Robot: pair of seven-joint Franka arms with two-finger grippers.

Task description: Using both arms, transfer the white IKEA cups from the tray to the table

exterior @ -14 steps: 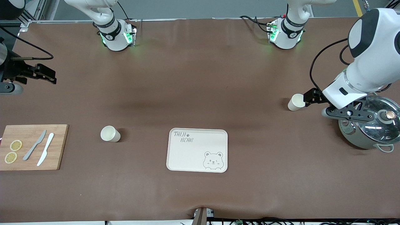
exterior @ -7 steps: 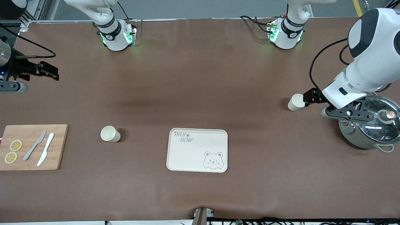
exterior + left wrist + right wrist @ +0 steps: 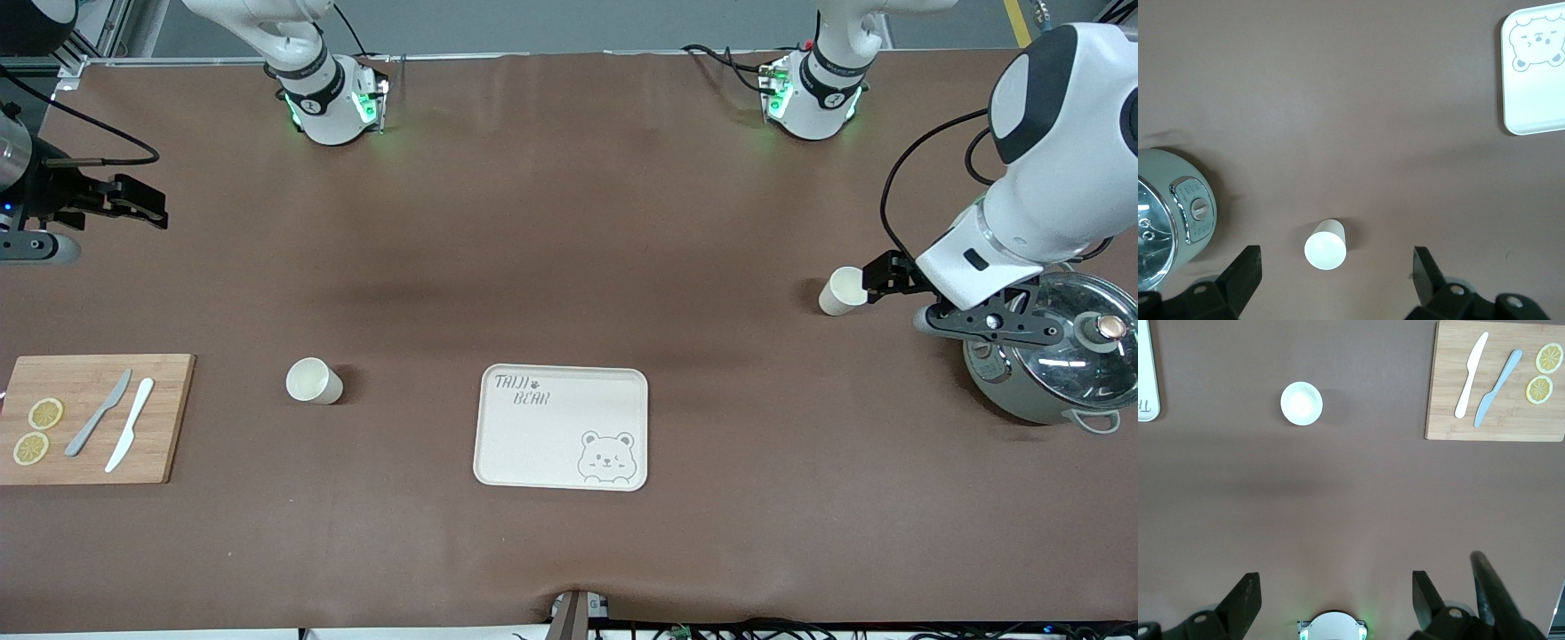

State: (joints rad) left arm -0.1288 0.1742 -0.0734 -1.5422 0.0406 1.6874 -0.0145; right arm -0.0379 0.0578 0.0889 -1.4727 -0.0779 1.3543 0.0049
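Looking nearest you, you can see a drawn bear face on the tray (image 3: 561, 427), close to the table's (image 3: 569, 222) near edge with bare room around. One cup (image 3: 313, 381) stands beside it. The other cup (image 3: 842, 291) stands under the left gripper (image 3: 1337, 267), fingers spread, empty. The right gripper (image 3: 133, 203) hangs over the table's end edge, also spread and empty.

Pot (image 3: 1058, 356) partly under left arm.

One high camera faces the arms across the table (image 3: 569, 222); both wrist cameras look straight down, sharing the tray (image 3: 1538, 100).
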